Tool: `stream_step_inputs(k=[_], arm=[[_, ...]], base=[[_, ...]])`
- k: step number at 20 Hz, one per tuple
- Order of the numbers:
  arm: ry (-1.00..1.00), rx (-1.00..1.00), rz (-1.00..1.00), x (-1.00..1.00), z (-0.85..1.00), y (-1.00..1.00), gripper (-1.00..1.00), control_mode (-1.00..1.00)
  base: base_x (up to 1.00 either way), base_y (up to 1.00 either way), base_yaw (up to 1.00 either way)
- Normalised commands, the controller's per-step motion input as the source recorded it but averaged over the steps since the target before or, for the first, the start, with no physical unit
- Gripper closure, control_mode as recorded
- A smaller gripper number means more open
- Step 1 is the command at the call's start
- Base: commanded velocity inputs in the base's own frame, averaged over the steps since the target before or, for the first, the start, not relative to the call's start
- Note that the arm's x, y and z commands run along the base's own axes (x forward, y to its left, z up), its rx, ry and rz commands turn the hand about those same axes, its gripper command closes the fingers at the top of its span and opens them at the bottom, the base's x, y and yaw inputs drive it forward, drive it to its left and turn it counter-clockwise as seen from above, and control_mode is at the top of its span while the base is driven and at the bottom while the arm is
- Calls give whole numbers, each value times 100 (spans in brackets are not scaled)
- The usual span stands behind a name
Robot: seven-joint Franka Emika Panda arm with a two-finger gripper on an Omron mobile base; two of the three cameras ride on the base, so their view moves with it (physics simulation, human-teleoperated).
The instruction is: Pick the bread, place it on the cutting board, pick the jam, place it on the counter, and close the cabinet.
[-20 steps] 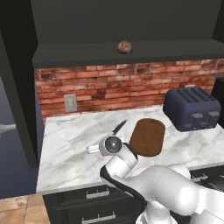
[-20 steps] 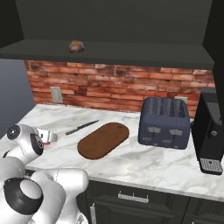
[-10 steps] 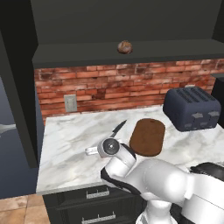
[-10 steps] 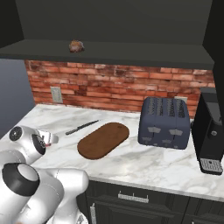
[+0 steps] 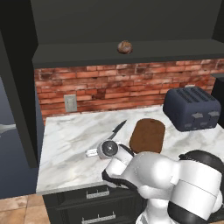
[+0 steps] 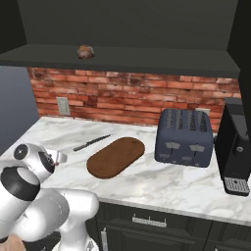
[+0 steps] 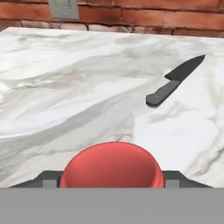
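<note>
The jam [image 7: 112, 168], a red jar, sits low in the hand view between my dark fingertips [image 7: 47, 177]; my gripper [image 7: 112, 177] is shut on it just above the marble counter [image 7: 65, 78]. From the base views the gripper [image 5: 92, 152] hangs over the counter's left part, left of the cutting board [image 5: 147, 134], and a sliver of the red jar [image 6: 58, 158] shows at the hand. The bread [image 5: 124, 47] rests on the shelf of the open cabinet [image 5: 131, 59], also seen from the right as a small roll [image 6: 85, 51]. The oval board [image 6: 116, 157] lies bare.
A black knife [image 7: 175, 81] lies on the counter between my hand and the board. A dark toaster [image 6: 184, 137] stands right of the board, with a black coffee machine [image 6: 236, 147] beyond it. The cabinet's open door [image 5: 17, 87] hangs at the left.
The arm's elbow and body have risen in the left base view. The hand with the jar has hardly moved over the counter.
</note>
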Motion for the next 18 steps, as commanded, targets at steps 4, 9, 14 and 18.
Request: stream_step_inputs(k=[4, 9, 14, 18], arm=[[0, 0, 0, 10, -27, 0, 100, -100], [-1, 0, 0, 12, -20, 0, 100, -100], [0, 0, 0, 9, -18, 0, 100, -100], [-3, 0, 0, 9, -21, 0, 100, -100]], base=[[0, 0, 0], [0, 0, 0], [0, 0, 0], [0, 0, 0]])
